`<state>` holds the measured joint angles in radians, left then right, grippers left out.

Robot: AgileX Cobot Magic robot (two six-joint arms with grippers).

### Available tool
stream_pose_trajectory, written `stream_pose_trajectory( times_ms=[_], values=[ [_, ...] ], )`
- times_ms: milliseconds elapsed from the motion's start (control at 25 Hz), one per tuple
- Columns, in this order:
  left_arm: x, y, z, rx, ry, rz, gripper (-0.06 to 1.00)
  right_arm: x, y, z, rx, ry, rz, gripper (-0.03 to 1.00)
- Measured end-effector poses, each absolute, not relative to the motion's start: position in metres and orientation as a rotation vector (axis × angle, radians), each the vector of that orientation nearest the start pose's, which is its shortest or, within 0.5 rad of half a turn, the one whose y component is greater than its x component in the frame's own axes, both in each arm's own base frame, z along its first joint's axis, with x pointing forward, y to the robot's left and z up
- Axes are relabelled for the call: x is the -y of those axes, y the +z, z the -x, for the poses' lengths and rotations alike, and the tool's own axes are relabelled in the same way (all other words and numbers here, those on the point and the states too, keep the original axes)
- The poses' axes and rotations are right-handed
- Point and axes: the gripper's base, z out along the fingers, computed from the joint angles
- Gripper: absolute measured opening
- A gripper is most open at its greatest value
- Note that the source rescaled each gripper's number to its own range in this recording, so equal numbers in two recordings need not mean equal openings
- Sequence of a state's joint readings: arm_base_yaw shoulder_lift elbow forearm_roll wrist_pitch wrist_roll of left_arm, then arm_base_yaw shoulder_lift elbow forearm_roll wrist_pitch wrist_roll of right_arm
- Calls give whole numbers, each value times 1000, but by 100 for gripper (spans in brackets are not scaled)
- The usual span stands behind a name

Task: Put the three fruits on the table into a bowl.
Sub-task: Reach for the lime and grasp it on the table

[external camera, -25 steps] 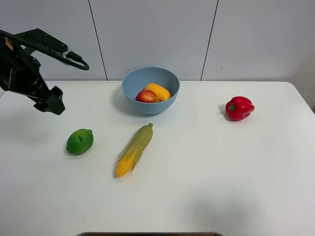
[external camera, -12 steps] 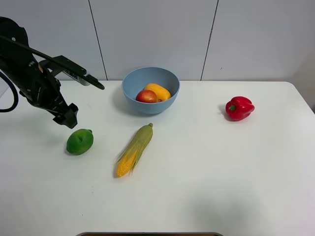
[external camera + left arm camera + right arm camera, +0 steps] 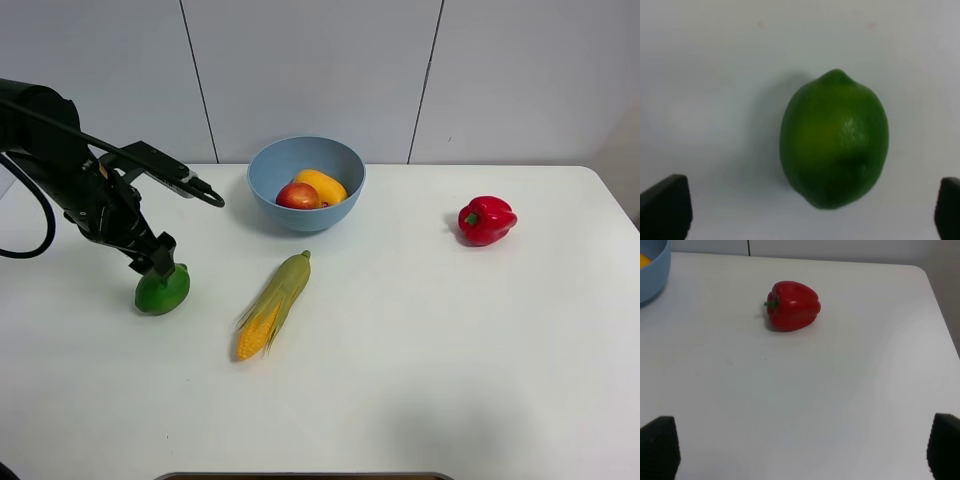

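The green lime [image 3: 160, 292] lies on the white table [image 3: 450, 350] at the left. My left gripper [image 3: 185, 227] hangs open just above it, one finger close over the fruit's far side. In the left wrist view the lime [image 3: 835, 140] fills the space between the two dark fingertips [image 3: 665, 207], untouched. The red apple [image 3: 297, 196] and the yellow-orange mango [image 3: 322, 184] rest inside the light-blue bowl [image 3: 300, 222] at the back centre. My right gripper [image 3: 801, 447] is open with nothing in it, and it is out of the exterior view.
A partly husked corn cob [image 3: 273, 305] lies diagonally between the lime and the bowl. A red bell pepper [image 3: 487, 220] sits at the right; the right wrist view shows this pepper [image 3: 792, 306] ahead and the bowl's edge [image 3: 652, 275] at the side.
The left arm has swung in from the far left and come down over the lime, its gripper staying open. Nothing else moved.
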<state>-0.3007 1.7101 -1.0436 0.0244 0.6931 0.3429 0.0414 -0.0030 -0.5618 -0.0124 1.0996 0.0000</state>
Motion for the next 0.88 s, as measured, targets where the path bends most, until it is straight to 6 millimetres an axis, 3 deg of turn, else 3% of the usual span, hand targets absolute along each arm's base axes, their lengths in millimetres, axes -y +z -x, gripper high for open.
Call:
stream_pose_trajectory(
  times_ms=[880],
  values=[
    [99,136,-324,-2765,36,-956,100,2,291,14,-2018,12,40,100]
  ],
)
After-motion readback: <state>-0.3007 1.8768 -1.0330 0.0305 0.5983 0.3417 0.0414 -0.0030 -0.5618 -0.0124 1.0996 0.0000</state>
